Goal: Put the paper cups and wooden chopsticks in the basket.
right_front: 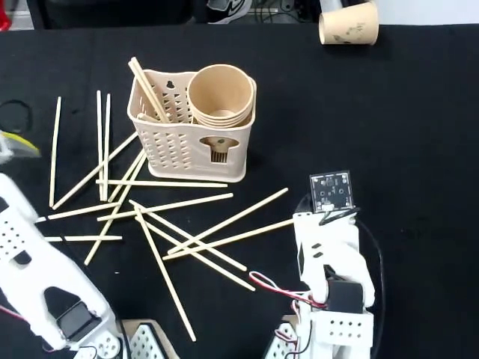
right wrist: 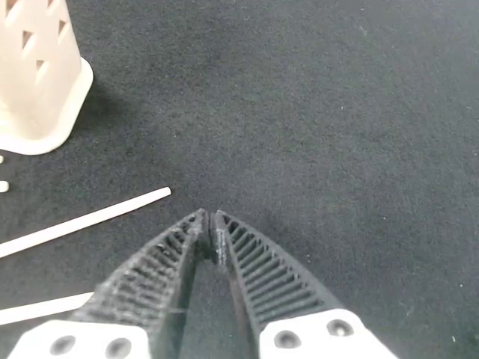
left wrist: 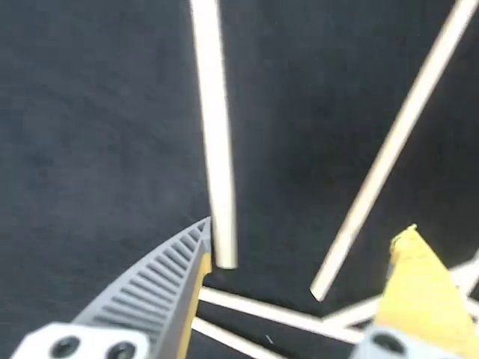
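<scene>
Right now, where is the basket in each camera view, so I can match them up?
High view: the basket stands upper left of centre, with stacked cups in it.
Left wrist view: loose chopsticks on the black cloth, by the open left gripper.
Right wrist view: the basket's lower corner, beyond the shut right gripper.
Shared landmark: loose chopsticks lying on the black cloth.

Wide-open stance is seen on the left gripper (left wrist: 307, 228): grey ribbed finger (left wrist: 168, 280) on one side, yellow finger (left wrist: 419, 273) on the other. The left arm (right_front: 45, 288) is stretched from the near-left corner toward the left edge. The right gripper (right wrist: 209, 218) is closed, ribbed tips touching. The right arm (right_front: 333, 269) is folded close to its base, wrist pitched downward.
</scene>
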